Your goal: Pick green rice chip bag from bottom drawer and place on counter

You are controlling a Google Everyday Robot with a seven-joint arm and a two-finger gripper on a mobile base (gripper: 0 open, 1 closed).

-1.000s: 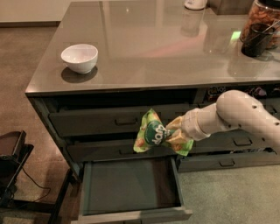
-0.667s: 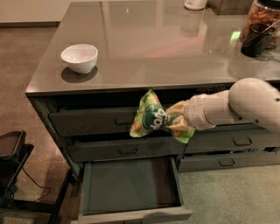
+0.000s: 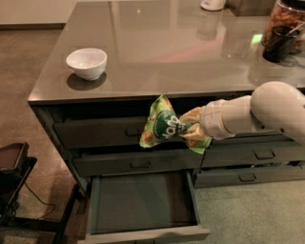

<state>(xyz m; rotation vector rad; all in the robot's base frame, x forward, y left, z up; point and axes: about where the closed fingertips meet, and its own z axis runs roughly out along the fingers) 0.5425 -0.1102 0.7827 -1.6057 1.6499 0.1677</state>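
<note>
The room has a brown-grey carpeted floor (image 3: 28, 71), with a dark drawer cabinet filling the centre of the frame. The cabinet's glossy grey-brown counter (image 3: 181, 52) occupies the upper half of the frame and reflects the room lighting.

Items on the counter:
- A white bowl (image 3: 86, 63) stands upright near the left front corner.
- A dark cup (image 3: 279, 44) stands at the right edge, just in front of a clear jar (image 3: 288, 16) with orange-brown contents.
- A white object (image 3: 212, 5) is cut off by the top edge of the frame.

Cabinet front, left stack:
- The top drawer (image 3: 102, 133) and the middle drawer (image 3: 138, 163) each carry a handle. Both sit close to the cabinet face.
- The bottom drawer (image 3: 143, 205) is pulled fully out toward the lower edge of the frame. Its flat interior is exposed.

Two narrower drawers (image 3: 252, 153) of the right stack show beneath the arm.

The white arm (image 3: 257, 112) enters from the right edge and reaches left across the cabinet front. The gripper (image 3: 190, 129) is at the centre of the frame, just below the counter's front edge and level with the top drawer. Its tan fingers (image 3: 193, 116) are clenched on the chip bag (image 3: 162, 125), gripping the bag's right end.

The chip bag is bright green and crinkled, with a dark green round logo facing the camera. It hangs in the air to the left of the gripper, in front of the top drawer and above the open bottom drawer. It touches neither the counter nor the drawer interior.

A black stand (image 3: 12, 171) with a trailing cable sits on the floor at the lower left.
</note>
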